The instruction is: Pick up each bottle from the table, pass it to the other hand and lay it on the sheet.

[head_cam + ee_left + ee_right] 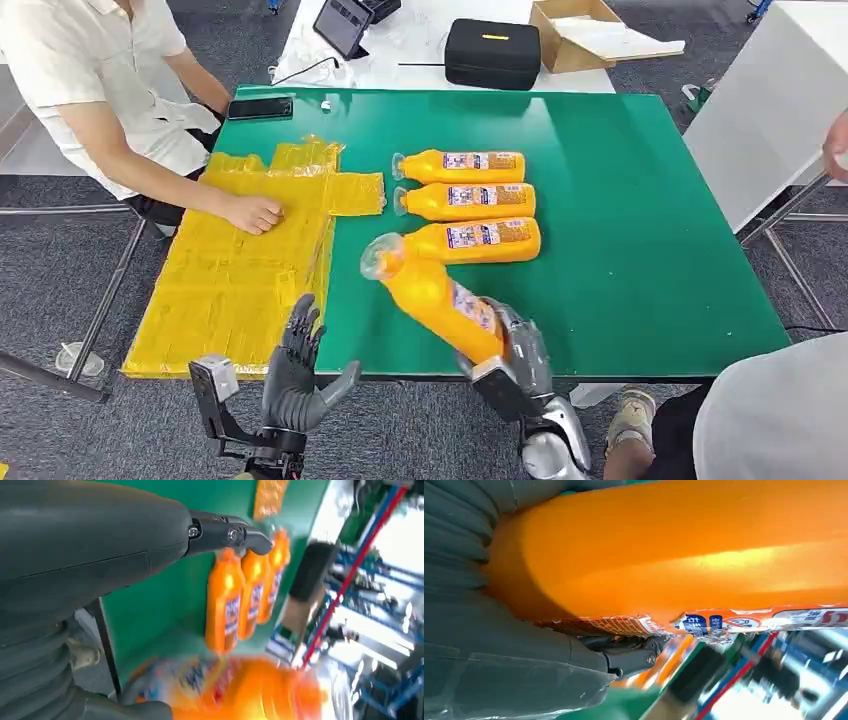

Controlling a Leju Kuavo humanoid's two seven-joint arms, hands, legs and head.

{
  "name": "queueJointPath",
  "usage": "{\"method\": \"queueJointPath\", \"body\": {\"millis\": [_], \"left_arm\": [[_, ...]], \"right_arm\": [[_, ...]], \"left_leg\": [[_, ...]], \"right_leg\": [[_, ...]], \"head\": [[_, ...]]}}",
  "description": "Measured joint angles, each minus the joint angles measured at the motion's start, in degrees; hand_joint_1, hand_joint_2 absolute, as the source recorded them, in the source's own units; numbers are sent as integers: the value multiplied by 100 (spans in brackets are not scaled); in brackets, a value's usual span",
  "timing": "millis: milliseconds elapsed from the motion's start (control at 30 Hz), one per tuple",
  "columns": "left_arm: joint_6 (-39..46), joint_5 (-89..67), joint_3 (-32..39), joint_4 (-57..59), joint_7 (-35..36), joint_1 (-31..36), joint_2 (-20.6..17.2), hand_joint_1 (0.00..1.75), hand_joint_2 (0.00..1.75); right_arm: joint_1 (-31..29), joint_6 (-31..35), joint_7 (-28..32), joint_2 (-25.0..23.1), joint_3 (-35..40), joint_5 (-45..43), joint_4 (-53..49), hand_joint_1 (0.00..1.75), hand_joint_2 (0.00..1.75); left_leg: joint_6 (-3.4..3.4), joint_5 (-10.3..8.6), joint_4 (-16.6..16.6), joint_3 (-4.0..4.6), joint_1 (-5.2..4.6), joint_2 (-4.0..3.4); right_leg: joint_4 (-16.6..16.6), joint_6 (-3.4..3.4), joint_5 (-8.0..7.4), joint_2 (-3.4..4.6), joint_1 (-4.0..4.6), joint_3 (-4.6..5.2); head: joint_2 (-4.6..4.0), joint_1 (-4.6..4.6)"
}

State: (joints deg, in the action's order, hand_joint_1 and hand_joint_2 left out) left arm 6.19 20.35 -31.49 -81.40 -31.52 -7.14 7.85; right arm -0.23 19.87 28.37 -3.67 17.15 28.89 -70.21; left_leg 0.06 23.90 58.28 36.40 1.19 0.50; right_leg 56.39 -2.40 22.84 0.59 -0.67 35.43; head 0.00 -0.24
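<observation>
- While the right robot hand (515,350) grips the base of an orange bottle (430,290), that bottle hangs tilted above the near edge of the green table (640,230), its clear cap end pointing up and toward the robot's left.
- In the right wrist view the same bottle (684,550) lies against the palm of the right robot hand (514,645), its label showing along one side.
- The left robot hand (298,372) is raised just off the near table edge, fingers spread wide and upright, palm turned toward the bottle, holding nothing; it is near the bottle but apart from it.
- In the left wrist view one dark finger of the left robot hand (225,532) reaches out, and the held bottle (260,692) shows blurred close by.
- Three more bottles (465,198) lie side by side on the table, caps toward the sheet, the nearest one just beyond the held bottle's cap.
- A yellow sheet (240,270) lies spread over the table's left part, no bottle on it.
- A person's hand (252,213) rests on the sheet.
- At the far edge lies a phone (260,108); on a white surface behind are a black case (492,53) and a cardboard box (580,35).
</observation>
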Motion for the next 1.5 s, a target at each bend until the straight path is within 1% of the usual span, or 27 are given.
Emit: {"method": "queueJointPath", "body": {"millis": [167, 200, 267, 433, 500, 567, 667, 700, 767, 833, 867, 933, 967, 1000, 1033, 1067, 1167, 1233, 1267, 1300, 1333, 1500], "left_arm": [[-387, -44, -85, 94, 65, 151, -7, 0, 175], [-401, -46, -96, 109, 70, 171, -7, 0, 175], [-475, -30, -99, 140, 109, 196, -7, 0, 175], [-517, 0, -99, 149, 125, 205, -7, 0, 175], [-531, 12, -99, 153, 133, 207, -7, 0, 175], [-707, 96, -99, 208, 214, 252, -4, 0, 175], [-916, 321, 83, 527, 400, 464, 44, 0, 175], [-940, 376, 91, 551, 417, 466, 59, 0, 175], [-1028, 521, 114, 603, 485, 496, 83, 0, 175], [-1181, 759, 168, 669, 575, 544, 133, 0, 175], [-1242, 839, 203, 695, 599, 567, 153, 0, 175], [-1314, 973, 255, 730, 619, 605, 197, 0, 175], [-1318, 1005, 280, 750, 623, 620, 212, 0, 175], [-1318, 1030, 299, 761, 623, 632, 227, 0, 175], [-1318, 1032, 330, 772, 623, 642, 245, 66, 175], [-1307, 1032, 354, 789, 621, 649, 254, 175, 175], [-1255, 1025, 413, 794, 597, 646, 286, 175, 175], [-1231, 1027, 439, 794, 588, 646, 297, 175, 175], [-1227, 1029, 459, 794, 577, 646, 302, 175, 175], [-1227, 1040, 481, 794, 559, 642, 304, 175, 175], [-1227, 1047, 498, 789, 540, 634, 306, 175, 175], [-1196, 1093, 605, 708, 446, 609, 315, 175, 175]], "right_arm": [[-272, -390, -9, -74, 389, 0, 352, 168, 175], [-307, -409, -11, -85, 453, 0, 403, 162, 175], [-366, -458, -17, -122, 540, -2, 494, 159, 175], [-390, -479, -17, -127, 565, -4, 525, 159, 175], [-394, -479, -17, -129, 565, -4, 525, 154, 175], [-520, -558, -24, -144, 689, 4, 693, 157, 175], [-893, -446, 94, -398, 1166, 92, 1202, 157, 175], [-901, -449, 146, -404, 1207, 92, 1222, 157, 175], [-931, -453, 236, -442, 1301, 63, 1253, 164, 175], [-982, -453, 293, -498, 1413, -2, 1314, 161, 175], [-1002, -453, 310, -527, 1465, -37, 1357, 162, 175], [-1062, -449, 374, -577, 1550, -146, 1464, 155, 175], [-1089, -440, 400, -601, 1592, -190, 1515, 162, 175], [-1112, -433, 424, -619, 1620, -217, 1557, 159, 175], [-1133, -431, 437, -636, 1650, -238, 1602, 159, 175], [-1156, -427, 442, -649, 1679, -254, 1640, 157, 175], [-1199, -436, 442, -656, 1767, -317, 1729, 152, 175], [-1227, -459, 442, -662, 1799, -376, 1777, 141, 175], [-1240, -475, 446, -667, 1819, -420, 1801, 127, 175], [-1254, -494, 457, -682, 1854, -485, 1843, 16, 175], [-1266, -508, 466, -693, 1878, -540, 1880, 0, 175], [-1279, -691, 516, -784, 1987, -691, 2079, 0, 175]], "left_leg": [[0, -1, 0, 2, 0, 0], [0, -1, 0, 2, 0, 1], [0, -1, 0, 3, 0, 1], [0, -1, 0, 4, 0, 1], [0, -1, 0, 4, 0, 1], [0, -1, 0, 5, 0, 0], [1, -4, 0, 7, 1, 0], [1, -4, 0, 10, 1, 1], [1, -4, 0, 13, 0, 1], [1, -4, 0, 14, 0, 0], [1, -4, 0, 14, 0, 1], [1, -4, 0, 14, 0, 1], [1, -4, 0, 14, 0, 0], [1, -4, 0, 14, 0, 0], [1, -4, 0, 14, 0, 0], [1, -5, 0, 14, 0, 0], [1, -5, 0, 14, 1, 0], [1, -5, 0, 15, 0, 0], [1, -5, 0, 15, 0, 0], [1, -5, 0, 16, 0, 0], [1, -5, 0, 16, 0, 0], [0, -5, 0, 16, 1, -1]], "right_leg": [[1, 0, 0, 0, 0, 2], [1, 0, 0, -1, 0, 1], [1, 0, 0, -1, 0, 2], [1, 0, 0, -1, 0, 2], [1, 0, 0, -1, 0, 2], [2, 0, 0, 0, 0, 4], [2, 0, 0, 0, 0, 7], [2, 0, 0, -1, 0, 8], [2, 0, 0, -1, 0, 11], [2, 0, -1, 0, 0, 13], [2, 0, -1, -1, 0, 13], [2, 0, -1, -1, 0, 13], [2, 0, -1, 0, 0, 14], [2, 0, -1, 0, 0, 14], [2, 0, -1, 0, 0, 14], [2, 0, -1, 0, 0, 15], [2, 0, -1, 0, 0, 15], [2, 0, -1, 0, 0, 16], [2, 0, -1, 0, 0, 16], [2, 0, -1, 0, 0, 17], [2, 0, -1, 0, 0, 17], [2, 0, -1, 0, 1, 20]], "head": [[0, 2], [0, 0], [0, 0], [0, 2], [0, 2], [0, 0], [0, 2], [0, 0], [0, 2], [0, 2], [0, 0], [2, 2], [2, 2], [0, 0], [2, 0], [0, 0], [0, 2], [0, 0], [0, 0], [2, 0], [0, 0], [0, 0]]}}
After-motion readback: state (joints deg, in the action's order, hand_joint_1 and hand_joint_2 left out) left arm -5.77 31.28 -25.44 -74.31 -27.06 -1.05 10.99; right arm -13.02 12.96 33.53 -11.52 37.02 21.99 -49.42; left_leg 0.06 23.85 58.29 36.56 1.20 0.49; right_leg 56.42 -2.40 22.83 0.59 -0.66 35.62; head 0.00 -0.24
